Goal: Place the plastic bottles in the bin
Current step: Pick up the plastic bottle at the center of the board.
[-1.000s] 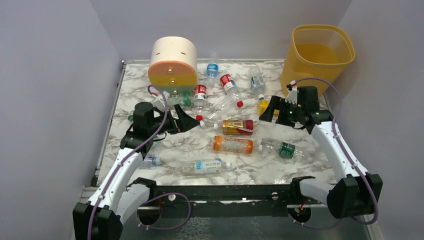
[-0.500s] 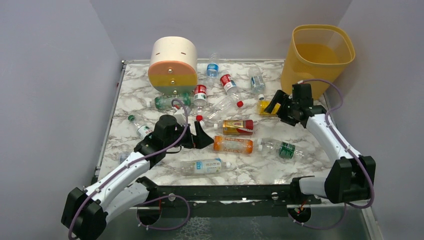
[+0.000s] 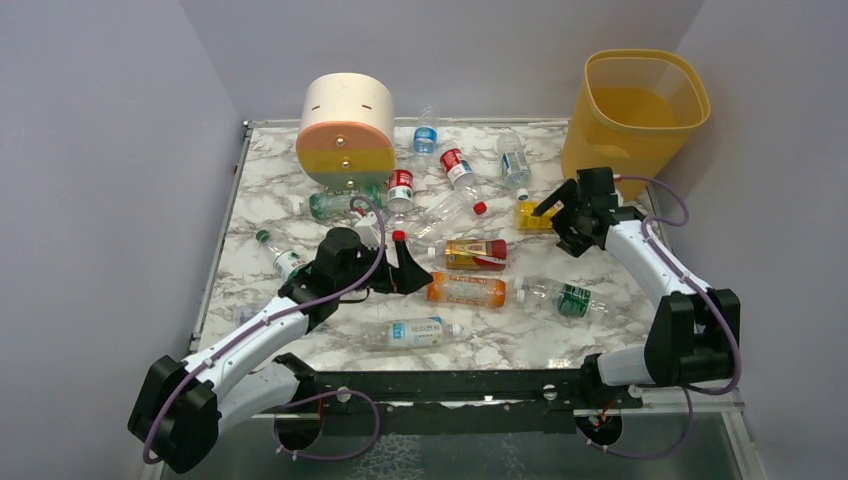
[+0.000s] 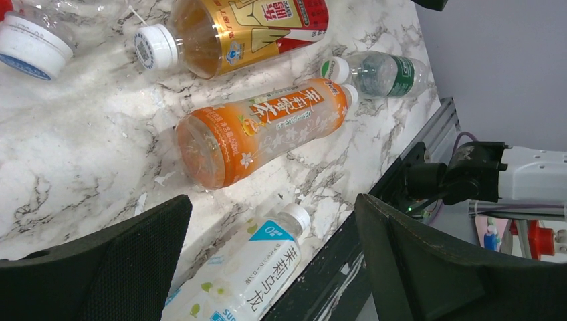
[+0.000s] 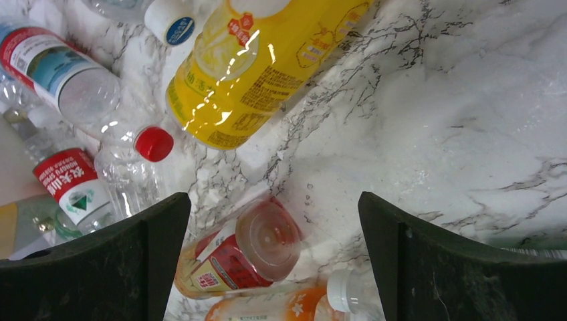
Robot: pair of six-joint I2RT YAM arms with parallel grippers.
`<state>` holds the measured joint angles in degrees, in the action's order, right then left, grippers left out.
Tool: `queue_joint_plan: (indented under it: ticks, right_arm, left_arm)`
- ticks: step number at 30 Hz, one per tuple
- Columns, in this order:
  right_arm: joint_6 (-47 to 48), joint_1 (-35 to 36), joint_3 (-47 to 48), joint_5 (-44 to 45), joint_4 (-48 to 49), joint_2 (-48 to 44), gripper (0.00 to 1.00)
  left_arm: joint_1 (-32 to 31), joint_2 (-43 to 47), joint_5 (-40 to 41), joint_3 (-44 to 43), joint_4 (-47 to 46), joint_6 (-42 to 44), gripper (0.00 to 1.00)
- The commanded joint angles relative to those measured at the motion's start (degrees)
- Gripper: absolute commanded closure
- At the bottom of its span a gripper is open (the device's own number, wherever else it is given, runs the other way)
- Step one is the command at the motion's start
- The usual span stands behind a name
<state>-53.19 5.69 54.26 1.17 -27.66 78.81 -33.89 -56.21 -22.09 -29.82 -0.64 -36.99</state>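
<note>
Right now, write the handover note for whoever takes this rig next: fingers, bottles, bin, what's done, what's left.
Left gripper: fingers open, empty, low over the table, orange bottle just ahead.
Right gripper: fingers open, empty, yellow bottle just ahead, close to the bin at the far right corner.
Bottles: all seen lie scattered on the table; none shows in the bin.
Done: nothing binned, as far as can be seen.
Left: grasp each bottle and drop it in the bin.

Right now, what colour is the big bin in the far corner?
Yellow-orange, see-through; the bin shows best from the top camera.
</note>
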Motion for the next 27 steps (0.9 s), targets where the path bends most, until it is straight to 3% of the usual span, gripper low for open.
queue_joint_plan:
  ticks: [1,7,16,22,27]
  right_arm:
    - [-8.3,0.4,0.2,4.0,2.9,3.3,0.01]
    - [-15.4,0.4,-0.1,5.0,5.0,8.3,0.01]
    - [-23.3,0.4,-2.8,5.7,11.6,8.7,0.01]
    - [-25.6,0.6,4.8,7.4,3.5,14.0,0.01]
    - [-27.1,0.7,6.8,7.6,3.2,17.0,0.01]
  left_arm:
    - [-0.4,-0.1,-2.3,1.1,-2.5,0.9,0.01]
    - [-0.7,1.3,-3.3,0.4,-2.7,0.2,0.01]
    - [-0.8,6.1,-2.5,2.1,-0.5,-1.4,0.01]
    - [-0.7,8.6,-1.8,3.7,-0.3,-2.1,0.01]
    - [-0.7,8.9,-1.8,3.5,0.2,-2.0,0.01]
